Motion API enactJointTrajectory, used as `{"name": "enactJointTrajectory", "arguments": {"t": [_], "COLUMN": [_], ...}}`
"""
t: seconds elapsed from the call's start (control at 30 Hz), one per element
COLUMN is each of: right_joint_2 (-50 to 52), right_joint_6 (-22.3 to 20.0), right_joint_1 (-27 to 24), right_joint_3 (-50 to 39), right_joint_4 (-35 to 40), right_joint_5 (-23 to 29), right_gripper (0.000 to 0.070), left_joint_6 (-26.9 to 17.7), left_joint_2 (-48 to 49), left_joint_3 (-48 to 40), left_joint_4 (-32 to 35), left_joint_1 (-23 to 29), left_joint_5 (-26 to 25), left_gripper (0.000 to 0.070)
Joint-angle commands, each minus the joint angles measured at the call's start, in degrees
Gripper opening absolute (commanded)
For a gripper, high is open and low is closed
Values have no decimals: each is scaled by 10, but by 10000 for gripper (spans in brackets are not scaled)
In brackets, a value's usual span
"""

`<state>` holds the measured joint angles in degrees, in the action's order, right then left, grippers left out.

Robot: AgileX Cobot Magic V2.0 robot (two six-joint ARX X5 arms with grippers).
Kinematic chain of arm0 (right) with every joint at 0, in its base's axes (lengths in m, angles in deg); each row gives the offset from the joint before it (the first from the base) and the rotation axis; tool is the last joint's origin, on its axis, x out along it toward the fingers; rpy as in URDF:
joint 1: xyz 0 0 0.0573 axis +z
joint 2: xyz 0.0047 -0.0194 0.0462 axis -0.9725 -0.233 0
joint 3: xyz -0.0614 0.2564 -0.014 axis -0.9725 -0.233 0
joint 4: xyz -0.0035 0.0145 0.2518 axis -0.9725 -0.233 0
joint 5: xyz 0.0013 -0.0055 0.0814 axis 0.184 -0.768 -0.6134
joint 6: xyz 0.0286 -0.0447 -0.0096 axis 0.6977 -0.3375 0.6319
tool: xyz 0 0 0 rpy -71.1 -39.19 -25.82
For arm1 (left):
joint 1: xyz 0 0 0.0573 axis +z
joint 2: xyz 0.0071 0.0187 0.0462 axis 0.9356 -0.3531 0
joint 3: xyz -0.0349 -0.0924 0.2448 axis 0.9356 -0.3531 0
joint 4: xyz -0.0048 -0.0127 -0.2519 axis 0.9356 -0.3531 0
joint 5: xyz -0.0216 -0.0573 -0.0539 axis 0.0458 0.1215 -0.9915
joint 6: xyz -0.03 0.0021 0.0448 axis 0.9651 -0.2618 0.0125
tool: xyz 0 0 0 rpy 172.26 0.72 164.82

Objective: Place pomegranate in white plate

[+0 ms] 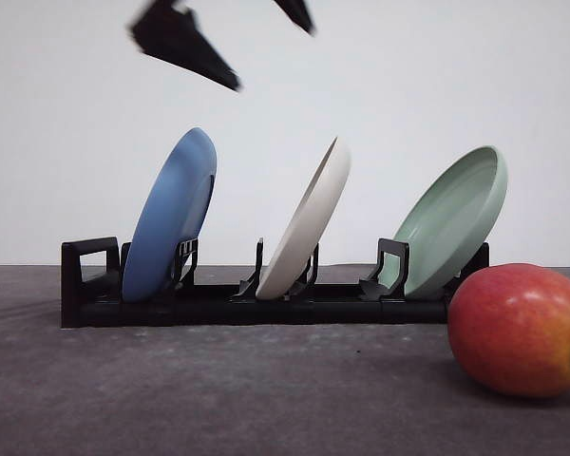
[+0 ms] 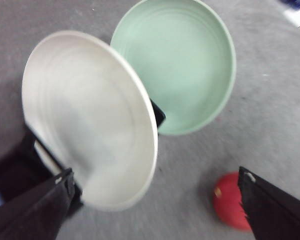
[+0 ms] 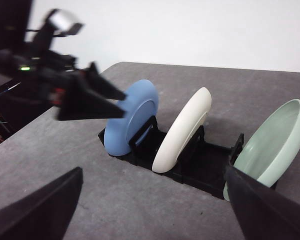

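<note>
three plates are standing on edge in a black rack (image 1: 218, 306) on the grey table (image 1: 218, 399), all leaning toward the right in the front view. blue plate (image 1: 171, 217) is sitting in the left slot, white plate (image 1: 309, 223) in the middle slot, pale green plate (image 1: 453, 218) in the right slot. none of the plates are touching each other.

pomegranate (image 1: 521, 330) is lying on the table in front of the rack's right end, near the green plate but not touching it, well apart from the white plate. red skin is fading to yellow-orange, brown tip is pointing right at the frame edge.

left gripper (image 1: 236, 38) is hovering high above the rack, between the blue and white plates in the front view, fingers spread wide and holding nothing. left wrist view is looking down on the white plate (image 2: 85, 120) and green plate (image 2: 177, 65), with the pomegranate (image 2: 230, 201) partly hidden behind one dark finger (image 2: 275, 210). picture is blurred.

right gripper (image 3: 152, 210) is sitting low beside the table, facing the rack (image 3: 190, 162), fingers spread wide and empty. its view is showing the blue plate (image 3: 132, 120), white plate (image 3: 185, 127), green plate (image 3: 272, 145), and the left arm (image 3: 55, 85) blurred above the blue plate.
</note>
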<state>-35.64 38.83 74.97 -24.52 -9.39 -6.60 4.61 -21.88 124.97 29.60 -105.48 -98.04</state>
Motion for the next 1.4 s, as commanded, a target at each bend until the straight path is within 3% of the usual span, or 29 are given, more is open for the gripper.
{"name": "enactJointTrajectory", "arguments": {"t": [0.0, 0.2, 0.47, 0.57, 0.67, 0.73, 0.83, 0.9, 1.37], "right_joint_2": [-4, -6, -6, -6, -6, -6, -6, -6, -6], "right_joint_6": [6, 6, 6, 6, 6, 6, 6, 6, 6], "right_joint_1": [0, 0, 0, 0, 0, 0, 0, 0, 0], "right_joint_3": [8, 8, 8, 8, 8, 8, 8, 8, 8], "right_joint_4": [3, 3, -1, -4, -5, -5, -5, -5, -6], "right_joint_5": [0, 0, 0, 0, 0, 0, 0, 0, 0], "right_gripper": [580, 580, 580, 580, 580, 580, 580, 580, 580], "left_joint_6": [-15, -24, -28, -28, -28, -28, -27, -22, 34], "left_joint_2": [-44, -138, -191, -195, -196, -196, -196, -196, -168], "left_joint_3": [38, 95, 99, 99, 99, 99, 99, 99, 100], "left_joint_4": [-1, 11, 53, 57, 57, 54, 46, 40, 36], "left_joint_1": [-12, -35, -41, -41, -41, -41, -41, -41, -41], "left_joint_5": [10, 30, 46, 46, 46, 46, 46, 46, 43], "left_gripper": [635, 634, 612, 474, 385, 283, 70, 0, 0]}}
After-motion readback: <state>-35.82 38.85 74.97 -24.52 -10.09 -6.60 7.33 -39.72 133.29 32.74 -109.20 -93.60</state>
